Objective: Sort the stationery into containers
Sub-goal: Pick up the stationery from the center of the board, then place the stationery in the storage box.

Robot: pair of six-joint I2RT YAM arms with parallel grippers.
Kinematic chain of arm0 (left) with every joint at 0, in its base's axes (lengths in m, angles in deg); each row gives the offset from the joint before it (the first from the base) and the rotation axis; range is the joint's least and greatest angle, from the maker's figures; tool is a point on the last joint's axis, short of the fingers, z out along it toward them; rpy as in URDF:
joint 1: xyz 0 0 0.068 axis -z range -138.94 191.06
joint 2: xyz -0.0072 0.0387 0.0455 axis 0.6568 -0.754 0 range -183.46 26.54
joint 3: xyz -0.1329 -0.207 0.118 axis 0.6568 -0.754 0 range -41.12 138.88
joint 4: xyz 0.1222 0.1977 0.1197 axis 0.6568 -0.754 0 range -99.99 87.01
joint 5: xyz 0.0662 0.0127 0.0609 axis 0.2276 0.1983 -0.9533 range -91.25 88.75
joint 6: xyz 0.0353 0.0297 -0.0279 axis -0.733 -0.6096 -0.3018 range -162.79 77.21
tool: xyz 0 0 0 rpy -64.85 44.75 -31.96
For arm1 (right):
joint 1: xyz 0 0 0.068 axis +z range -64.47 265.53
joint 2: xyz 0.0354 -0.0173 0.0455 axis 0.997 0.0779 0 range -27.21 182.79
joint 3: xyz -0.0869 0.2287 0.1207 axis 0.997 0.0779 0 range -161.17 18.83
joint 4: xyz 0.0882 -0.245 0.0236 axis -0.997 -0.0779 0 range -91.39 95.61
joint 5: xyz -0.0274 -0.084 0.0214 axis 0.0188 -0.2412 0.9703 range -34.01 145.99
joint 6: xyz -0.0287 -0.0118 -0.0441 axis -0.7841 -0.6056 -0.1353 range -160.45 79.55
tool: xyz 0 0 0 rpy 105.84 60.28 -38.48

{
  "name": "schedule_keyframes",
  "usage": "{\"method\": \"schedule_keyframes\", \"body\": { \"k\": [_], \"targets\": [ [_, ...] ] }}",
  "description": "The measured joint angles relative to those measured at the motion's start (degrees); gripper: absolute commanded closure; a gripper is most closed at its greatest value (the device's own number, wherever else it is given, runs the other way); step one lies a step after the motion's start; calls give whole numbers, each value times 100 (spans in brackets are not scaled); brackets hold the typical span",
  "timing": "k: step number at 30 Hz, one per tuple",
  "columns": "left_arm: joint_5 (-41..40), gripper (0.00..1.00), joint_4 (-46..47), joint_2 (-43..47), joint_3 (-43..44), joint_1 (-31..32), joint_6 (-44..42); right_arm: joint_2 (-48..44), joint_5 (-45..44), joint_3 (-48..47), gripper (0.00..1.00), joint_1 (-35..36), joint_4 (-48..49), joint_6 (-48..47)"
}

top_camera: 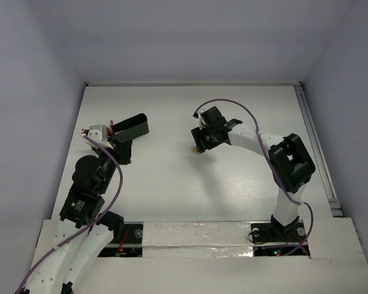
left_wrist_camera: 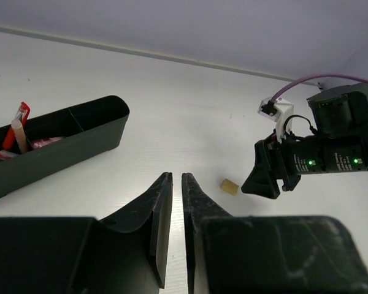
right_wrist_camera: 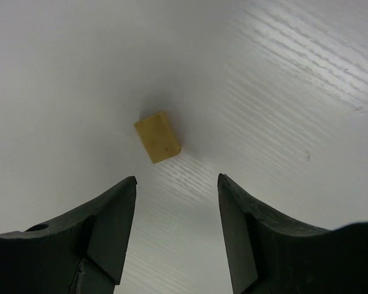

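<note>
A small beige eraser block (right_wrist_camera: pixel 157 136) lies on the white table, just beyond my right gripper (right_wrist_camera: pixel 176 179). That gripper is open and empty and hovers over the block. The top view shows the eraser (top_camera: pixel 197 151) by the right gripper (top_camera: pixel 201 146), mid-table. The long black box (left_wrist_camera: pixel 55 147) lies at the left and holds red pens (left_wrist_camera: pixel 18 119) and a white pen in one compartment. It also shows in the top view (top_camera: pixel 133 126). My left gripper (left_wrist_camera: pixel 177 176) is shut with a slim gap, empty, between the box and the eraser (left_wrist_camera: pixel 229 187).
A metal rail (top_camera: pixel 316 147) runs along the table's right edge. Grey walls close the back and both sides. A white strip (top_camera: pixel 196 236) crosses the near edge between the arm bases. The right arm's purple cable (top_camera: pixel 233 105) loops above its wrist.
</note>
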Motion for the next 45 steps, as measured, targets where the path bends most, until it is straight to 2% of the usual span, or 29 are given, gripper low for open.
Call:
{"method": "schedule_keyframes", "body": {
  "k": [13,16,18,22,23,24,28,32,37,45],
  "targets": [
    [28,87,2,-22,0,0,-2,903,590,-894,42,15,-328,-487],
    [35,87,2,-22,0,0,-2,1095,590,-1034,50,35,-407,-509],
    [33,87,2,-24,0,0,-2,1211,557,-1113,58,59,-439,-522],
    [44,86,4,-28,0,0,-4,1228,428,-1141,80,114,-468,-555],
    [42,86,4,-28,0,0,-4,1228,363,-1147,90,129,-470,-562],
    [44,86,4,-28,0,0,-4,1228,341,-1156,93,146,-476,-564],
    [63,86,9,-28,0,0,-4,1228,289,-1189,99,210,-479,-522],
    [63,85,20,-31,0,0,-2,1228,531,-1471,100,297,-382,-249],
    [63,85,26,-28,0,0,-2,1228,1255,-2070,100,326,715,474],
    [61,85,37,-33,0,0,-2,1674,1875,-2848,99,326,3401,1910]
  ]
}}
